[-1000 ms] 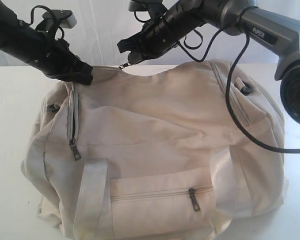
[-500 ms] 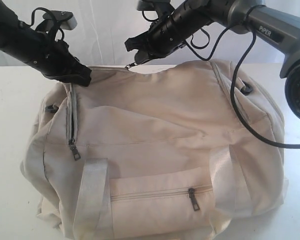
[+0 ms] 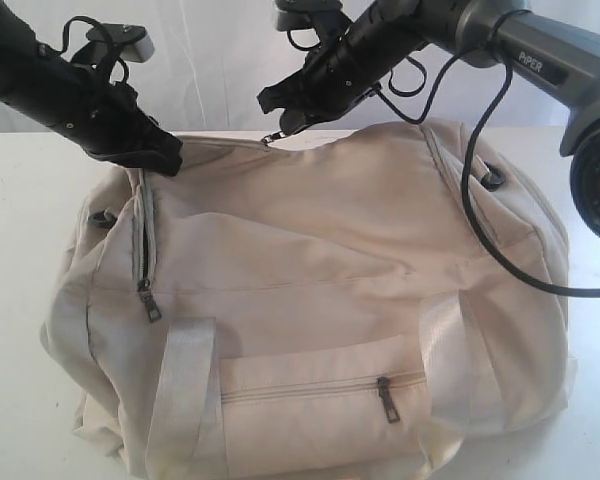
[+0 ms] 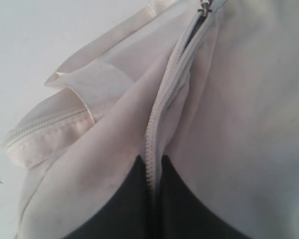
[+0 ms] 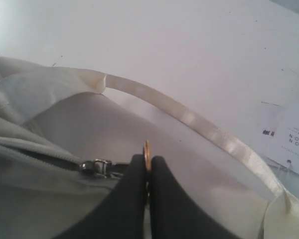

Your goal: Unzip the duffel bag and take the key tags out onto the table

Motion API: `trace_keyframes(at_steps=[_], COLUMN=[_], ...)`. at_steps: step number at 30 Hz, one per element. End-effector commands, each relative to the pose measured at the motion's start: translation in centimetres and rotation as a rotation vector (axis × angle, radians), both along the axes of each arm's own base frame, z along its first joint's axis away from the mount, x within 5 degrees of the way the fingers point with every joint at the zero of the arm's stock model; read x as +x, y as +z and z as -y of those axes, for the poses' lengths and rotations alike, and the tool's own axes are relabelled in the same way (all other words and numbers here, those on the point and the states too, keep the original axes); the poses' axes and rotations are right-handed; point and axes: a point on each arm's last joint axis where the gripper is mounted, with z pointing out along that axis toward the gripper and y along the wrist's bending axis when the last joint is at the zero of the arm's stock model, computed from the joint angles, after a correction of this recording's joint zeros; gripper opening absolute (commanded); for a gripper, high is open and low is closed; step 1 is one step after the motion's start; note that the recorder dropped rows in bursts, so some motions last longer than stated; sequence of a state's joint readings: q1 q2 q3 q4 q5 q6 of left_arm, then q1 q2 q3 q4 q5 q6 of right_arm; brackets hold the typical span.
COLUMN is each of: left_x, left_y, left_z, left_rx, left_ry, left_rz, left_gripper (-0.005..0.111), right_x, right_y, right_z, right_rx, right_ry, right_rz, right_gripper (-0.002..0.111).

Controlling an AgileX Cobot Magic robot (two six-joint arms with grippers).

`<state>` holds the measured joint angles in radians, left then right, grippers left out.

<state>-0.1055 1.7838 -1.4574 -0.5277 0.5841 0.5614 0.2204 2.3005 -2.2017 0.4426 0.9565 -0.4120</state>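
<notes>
The table (image 3: 10, 200) is white and so is the wall behind it. The bag (image 3: 310, 250) lies in the middle, filling most of my outside view.

My left gripper (image 3: 160, 155) is pinched shut on the cloth by the top zip, at the bag's left end. My right gripper (image 5: 147, 162) is pinched shut on the zip pull (image 5: 97, 167). I see no key tags in any view; I think they are inside the bag.

The pull tab is thin, so it could slip out if I tug too hard or at a bad slant. If the left hold slips, the bag may slide along and the zip will not run.

The right wrist view shows the tab between the tips. The left wrist view shows the zip teeth with a thin dark slit. Only the outside view shows the whole bag.
</notes>
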Motion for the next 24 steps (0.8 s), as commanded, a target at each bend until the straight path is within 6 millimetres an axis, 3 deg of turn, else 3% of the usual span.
trace_keyframes(at_steps=[1,14,24], left_x=[-0.4,-0.5,-0.8], left_y=[-0.1,-0.1,-0.2], left_z=[-0.1,-0.1,0.0], left_rx=[-0.006,-0.03,-0.048], left_ry=[0.011,0.043,0.05], left_rz=[-0.053,-0.084,-0.139], left_gripper=[0.0,0.0,0.0], right_x=[0.3,-0.3,-1.1], right_y=[1.5,4.5,6.1], right_z=[2.2,6.0,7.6], right_rx=[-0.103,-0.098,-0.105], right_ry=[-0.046,-0.115,-0.146], right_rz=[0.07,0.087,0.074], right_gripper=[0.0,0.0,0.0])
